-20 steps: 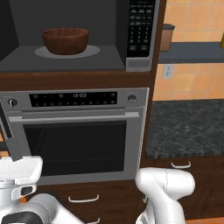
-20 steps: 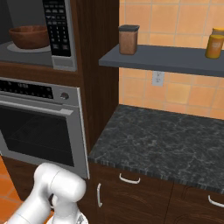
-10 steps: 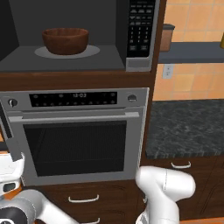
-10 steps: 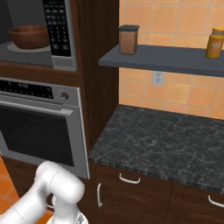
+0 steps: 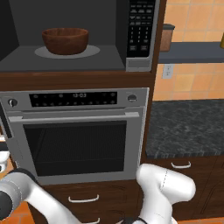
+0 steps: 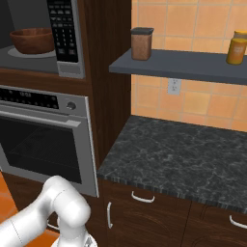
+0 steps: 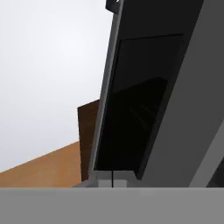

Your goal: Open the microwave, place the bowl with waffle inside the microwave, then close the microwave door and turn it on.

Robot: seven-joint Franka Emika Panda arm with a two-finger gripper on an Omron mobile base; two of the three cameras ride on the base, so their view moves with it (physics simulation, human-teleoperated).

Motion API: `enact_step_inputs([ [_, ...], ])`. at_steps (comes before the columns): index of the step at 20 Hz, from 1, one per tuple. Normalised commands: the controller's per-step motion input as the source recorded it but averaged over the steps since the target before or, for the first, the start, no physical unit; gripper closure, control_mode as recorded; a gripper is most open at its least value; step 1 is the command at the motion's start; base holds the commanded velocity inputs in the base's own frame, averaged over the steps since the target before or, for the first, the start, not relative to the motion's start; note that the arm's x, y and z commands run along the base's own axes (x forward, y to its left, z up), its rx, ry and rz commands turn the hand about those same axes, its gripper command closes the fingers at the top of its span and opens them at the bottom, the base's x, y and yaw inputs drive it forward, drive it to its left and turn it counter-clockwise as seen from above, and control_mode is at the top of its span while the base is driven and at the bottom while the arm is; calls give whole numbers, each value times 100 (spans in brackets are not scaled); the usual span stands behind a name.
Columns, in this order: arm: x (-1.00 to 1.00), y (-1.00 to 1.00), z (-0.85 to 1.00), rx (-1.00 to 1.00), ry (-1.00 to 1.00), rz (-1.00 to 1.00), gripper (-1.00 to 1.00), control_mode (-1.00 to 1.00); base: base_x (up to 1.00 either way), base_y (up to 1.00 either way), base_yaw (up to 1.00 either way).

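The bowl with waffle (image 5: 65, 40) sits on the round turntable (image 5: 89, 52) inside the open microwave (image 5: 61, 61), at about 11 o'clock in the left base view; the waffle itself is hidden below the rim. The keypad panel (image 5: 141, 28) stands just to the bowl's 3 o'clock. The microwave door (image 7: 144, 100) fills the hand view from 12 to 5 o'clock, a dark glass pane in a grey frame, seen close and tilted.

The door looks stiff and smooth, swinging on a hinge; I judge a push on its outer frame edge will carry it round, since the glass offers no grip. The bowl looks rigid and light and needs no more handling.

The cavity mouth is unobstructed. Below it the oven (image 5: 78, 140) front sits flush, and the counter (image 6: 183, 154) lies well apart at 3 o'clock.

Whether the jaws are apart or together I cannot tell.
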Motion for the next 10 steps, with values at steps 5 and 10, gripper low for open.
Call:
enact_step_inputs([
  [5,16,-23,53,29,0,-2,100,-100,0,0,0],
  [10,2,-77,35,42,0,0,100,-100,0,0,0],
])
